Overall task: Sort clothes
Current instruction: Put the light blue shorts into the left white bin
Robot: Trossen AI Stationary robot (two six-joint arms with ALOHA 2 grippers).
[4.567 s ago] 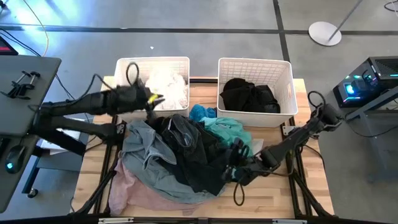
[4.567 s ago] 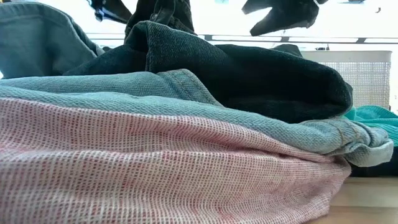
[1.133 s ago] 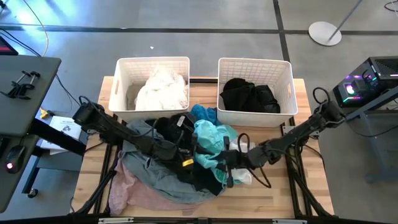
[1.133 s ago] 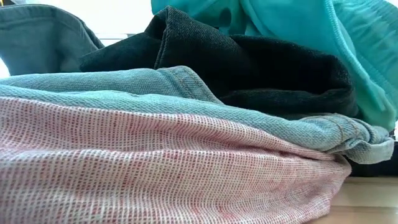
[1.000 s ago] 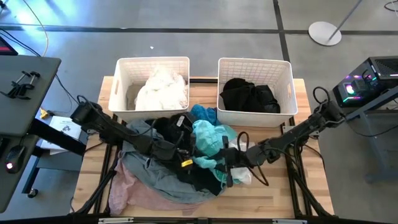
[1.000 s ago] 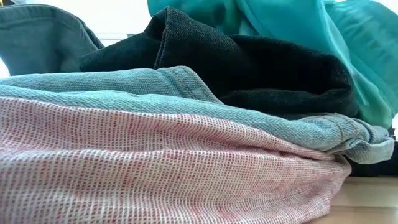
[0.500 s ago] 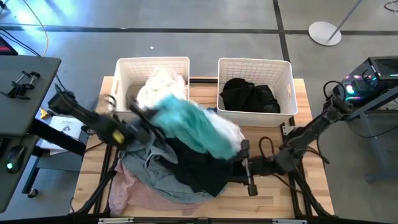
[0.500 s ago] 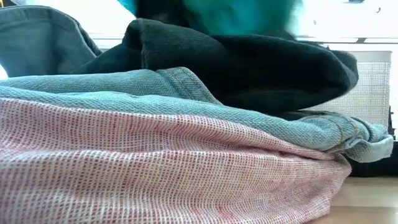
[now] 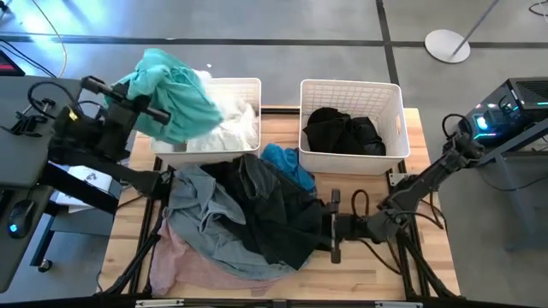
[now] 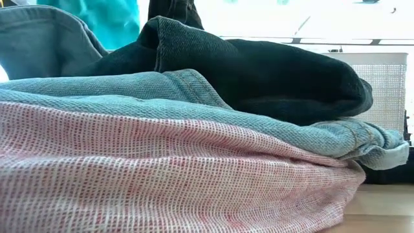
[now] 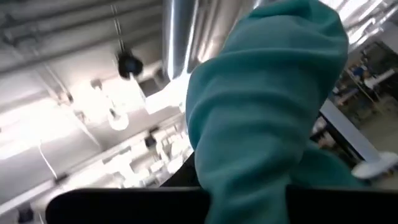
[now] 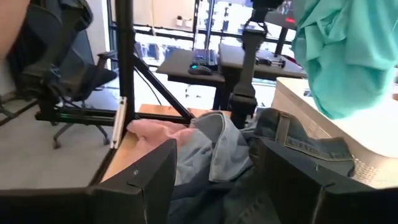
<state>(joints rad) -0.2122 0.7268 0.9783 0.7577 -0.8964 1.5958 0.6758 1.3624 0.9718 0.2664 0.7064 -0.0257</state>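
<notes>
My left gripper point(image 9: 152, 109) is raised at the far left, beside the left white basket point(image 9: 168, 145), and is shut on a teal garment point(image 9: 175, 92). The same teal garment point(image 11: 261, 112) takes up the middle and right of the left wrist view. The pile of clothes on the table holds a black garment point(image 9: 278, 218), grey-blue denim point(image 9: 201, 210), a pale pink piece point(image 9: 184, 267) and a blue piece point(image 9: 287, 162). My right gripper point(image 9: 332, 227) lies level at the pile's right edge, open, with nothing between its fingers point(image 12: 146, 180). My left gripper holds the teal garment in a bunch point(image 11: 242, 186); the cloth itself covers the fingers, so which part and how many layers cannot be told. The gripper tips upward. The garment is lifted clear of the pile and drapes over the left basket's left part point(image 9: 201, 120).
White clothes point(image 9: 233, 127) lie in the left basket, black clothes point(image 9: 342, 133) in the right basket point(image 9: 394, 111). In the low view the pink point(image 10: 162, 175), denim point(image 10: 194, 97) and black point(image 10: 278, 71) layers fill the picture. Bare wood shows at the table's right point(image 9: 411, 257).
My left gripper has swung up and toward the table's far left corner, tipping upward, and has carried the teal garment off the pile to the left basket. My right gripper has closed a little, risen and drawn back a little toward the right edge.
</notes>
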